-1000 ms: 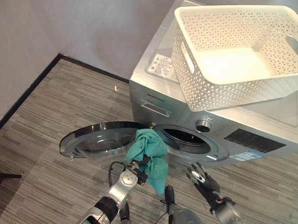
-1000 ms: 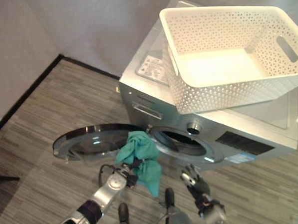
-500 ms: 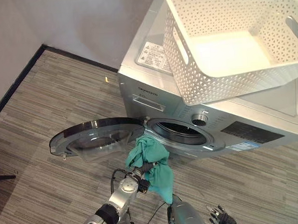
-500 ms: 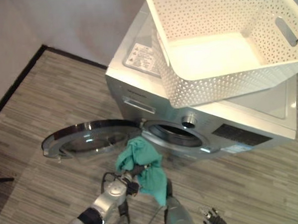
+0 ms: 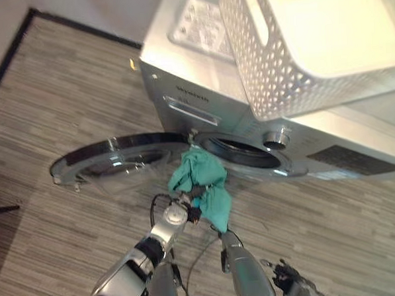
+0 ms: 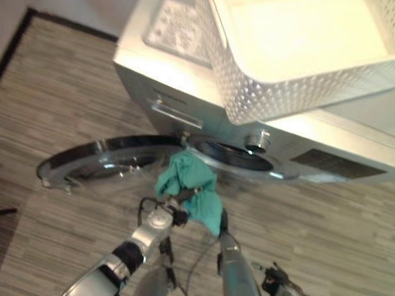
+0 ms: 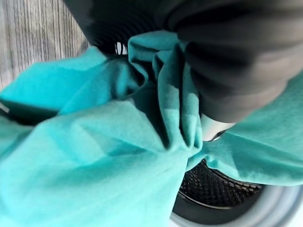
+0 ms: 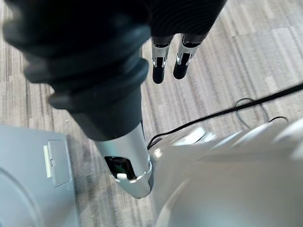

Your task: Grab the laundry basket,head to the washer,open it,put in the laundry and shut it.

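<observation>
The left hand [image 5: 187, 211] grips a teal cloth [image 5: 203, 187] just in front of the washer's [image 5: 201, 88] open drum [image 5: 241, 152], door [image 5: 112, 162] swung wide. The empty basket [image 5: 292, 57] sits on top. The right hand [image 8: 170, 64] hangs low with relaxed fingers. The cloth's trailing end should go well inside the drum before the hand lets go.

A silver front-loading washing machine [image 5: 201, 88] stands on the grey-brown striped plank floor [image 5: 55, 89]. On the machine's flat top sits a white perforated plastic laundry basket [image 5: 293, 83].
</observation>
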Robot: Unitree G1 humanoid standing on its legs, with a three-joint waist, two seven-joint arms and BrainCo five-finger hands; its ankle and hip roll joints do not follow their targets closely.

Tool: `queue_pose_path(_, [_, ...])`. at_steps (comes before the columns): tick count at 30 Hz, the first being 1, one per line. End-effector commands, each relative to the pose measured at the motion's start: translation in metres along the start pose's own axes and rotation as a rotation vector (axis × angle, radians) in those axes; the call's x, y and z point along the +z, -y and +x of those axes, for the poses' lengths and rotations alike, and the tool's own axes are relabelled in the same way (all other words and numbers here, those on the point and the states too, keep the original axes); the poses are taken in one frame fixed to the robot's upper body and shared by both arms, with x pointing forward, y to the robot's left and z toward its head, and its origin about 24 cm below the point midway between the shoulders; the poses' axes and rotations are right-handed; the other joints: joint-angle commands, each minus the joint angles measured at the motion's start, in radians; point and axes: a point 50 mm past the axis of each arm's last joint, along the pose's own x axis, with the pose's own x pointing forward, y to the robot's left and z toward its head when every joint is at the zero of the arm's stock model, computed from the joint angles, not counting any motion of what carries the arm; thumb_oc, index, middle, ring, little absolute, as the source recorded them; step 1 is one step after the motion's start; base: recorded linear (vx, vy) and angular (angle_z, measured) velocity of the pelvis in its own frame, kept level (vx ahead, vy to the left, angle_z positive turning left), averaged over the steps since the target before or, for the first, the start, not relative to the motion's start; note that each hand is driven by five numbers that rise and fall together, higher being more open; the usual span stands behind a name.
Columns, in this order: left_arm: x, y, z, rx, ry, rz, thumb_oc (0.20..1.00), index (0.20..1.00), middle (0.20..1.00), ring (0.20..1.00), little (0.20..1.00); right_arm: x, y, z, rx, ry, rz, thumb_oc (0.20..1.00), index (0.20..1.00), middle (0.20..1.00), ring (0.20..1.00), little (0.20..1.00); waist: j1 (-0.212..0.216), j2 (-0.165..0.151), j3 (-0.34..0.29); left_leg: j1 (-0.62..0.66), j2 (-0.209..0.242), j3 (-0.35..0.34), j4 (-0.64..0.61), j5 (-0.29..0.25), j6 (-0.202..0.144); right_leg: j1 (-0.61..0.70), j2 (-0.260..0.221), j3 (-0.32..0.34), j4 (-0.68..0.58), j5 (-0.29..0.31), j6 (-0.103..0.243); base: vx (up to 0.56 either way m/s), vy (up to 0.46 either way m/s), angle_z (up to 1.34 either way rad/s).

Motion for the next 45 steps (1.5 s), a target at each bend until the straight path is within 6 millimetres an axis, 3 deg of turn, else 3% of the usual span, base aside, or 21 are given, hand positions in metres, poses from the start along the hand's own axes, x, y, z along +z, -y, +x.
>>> queue_pose_path(1, [0.008,0.007,0.002,0.041,0.058,-0.123,0.2,0.2,0.2,0.2,0.2,0.002,-0.003,-0.001,0.009,0.025,-0.052,1.0,1.0,1.0,1.0,1.0,0.011,-0.038,-0.022,-0.077,0.08,0.009,0.255,-0.199,0.013,-0.053,-0.062,0.051,0.117,-0.128,0.08,-0.02,0.016,-0.61])
queue_pose_path(5, [0.008,0.007,0.002,0.041,0.058,-0.123,0.2,0.2,0.2,0.2,0.2,0.002,-0.003,-0.001,0.009,0.025,-0.052,1.0,1.0,1.0,1.0,1.0,0.011,-0.038,-0.022,-0.077,0.08,0.009,0.255,-0.199,0.013,-0.053,-0.062,0.051,0.117,-0.128,0.08,-0.03,-0.008,-0.42])
queue_pose_path(6, [0.013,-0.002,0.005,0.091,0.069,-0.184,0.2,0.2,0.2,0.2,0.2,0.011,-0.021,0.0,0.07,0.06,-0.059,1.0,1.0,1.0,1.0,1.0,0.003,-0.049,-0.007,-0.127,0.091,0.017,0.301,-0.211,0.027,-0.127,-0.047,0.06,0.179,-0.137,0.083,-0.19,-0.062,-0.01])
queue_pose_path(7, [0.019,-0.002,0.007,0.1,0.086,-0.205,0.2,0.2,0.2,0.2,0.2,0.019,-0.029,-0.001,0.101,0.095,-0.048,1.0,1.0,1.0,1.0,1.0,-0.017,-0.039,0.005,-0.194,0.078,-0.001,0.338,-0.217,0.027,-0.198,-0.059,0.052,0.222,-0.145,0.084,-0.19,-0.062,-0.07])
queue_pose_path(15, [0.037,0.0,0.014,0.096,0.14,-0.206,0.2,0.2,0.2,0.2,0.2,0.031,-0.034,-0.001,0.115,0.144,-0.046,1.0,1.0,1.0,1.0,1.0,-0.041,-0.028,0.006,-0.275,0.06,-0.008,0.375,-0.226,0.032,-0.295,-0.07,0.069,0.265,-0.145,0.082,-0.06,0.018,0.04])
queue_pose_path(21, [0.053,0.002,0.022,0.095,0.173,-0.179,0.2,0.2,0.2,0.2,0.2,0.035,-0.03,-0.002,0.116,0.166,-0.068,1.0,1.0,1.0,1.0,1.0,-0.067,-0.034,-0.032,-0.36,0.064,-0.015,0.502,-0.295,0.062,-0.403,-0.05,0.123,0.364,-0.165,0.074,-0.04,0.051,-0.08])
queue_pose_path(29, [0.07,-0.012,0.029,0.107,0.19,-0.143,0.2,0.2,0.2,0.2,0.2,0.042,-0.047,-0.007,0.224,0.198,-0.128,1.0,1.0,1.0,1.0,1.0,-0.087,-0.041,-0.05,-0.486,0.087,-0.016,0.683,-0.374,0.097,-0.533,-0.014,0.174,0.485,-0.196,0.066,-0.02,0.019,-0.25])
queue_pose_path(35, [0.103,-0.018,0.038,0.089,0.249,-0.2,0.2,0.2,0.2,0.2,0.2,0.025,-0.051,-0.007,0.253,0.131,-0.155,1.0,1.0,1.0,1.0,1.0,-0.099,-0.034,-0.05,-0.555,0.09,-0.021,0.739,-0.403,0.117,-0.608,0.003,0.187,0.525,-0.203,0.066,0.01,-0.004,-0.12])
queue_pose_path(36, [0.118,-0.015,0.041,0.078,0.283,-0.209,0.2,0.2,0.2,0.2,0.2,0.017,-0.044,-0.008,0.24,0.107,-0.155,1.0,1.0,1.0,1.0,1.0,-0.108,-0.03,-0.046,-0.573,0.092,-0.023,0.748,-0.407,0.119,-0.631,0.005,0.19,0.537,-0.208,0.066,0.03,-0.014,-0.06])
queue_pose_path(40, [0.14,-0.02,0.043,0.09,0.341,-0.215,0.2,0.2,0.2,0.2,0.2,0.016,-0.042,-0.008,0.232,0.11,-0.136,1.0,1.0,1.0,1.0,1.0,-0.12,-0.026,-0.044,-0.588,0.094,-0.023,0.739,-0.407,0.119,-0.657,0.011,0.196,0.534,-0.206,0.066,0.01,-0.01,-0.01])
queue_pose_path(43, [0.177,-0.035,0.043,0.135,0.44,-0.243,0.2,0.2,0.2,0.2,0.2,0.02,-0.041,-0.012,0.251,0.148,-0.085,1.0,1.0,1.0,1.0,1.0,-0.137,-0.032,-0.042,-0.604,0.105,-0.024,0.723,-0.408,0.122,-0.694,0.034,0.2,0.526,-0.201,0.065,0.04,-0.051,-0.02])
queue_pose_path(45, [0.189,-0.043,0.042,0.16,0.473,-0.258,0.2,0.2,0.2,0.2,0.2,0.022,-0.043,-0.013,0.266,0.161,-0.085,1.0,1.0,1.0,1.0,1.0,-0.141,-0.035,-0.039,-0.604,0.11,-0.024,0.717,-0.41,0.124,-0.701,0.044,0.202,0.524,-0.199,0.065,0.03,-0.042,-0.09])
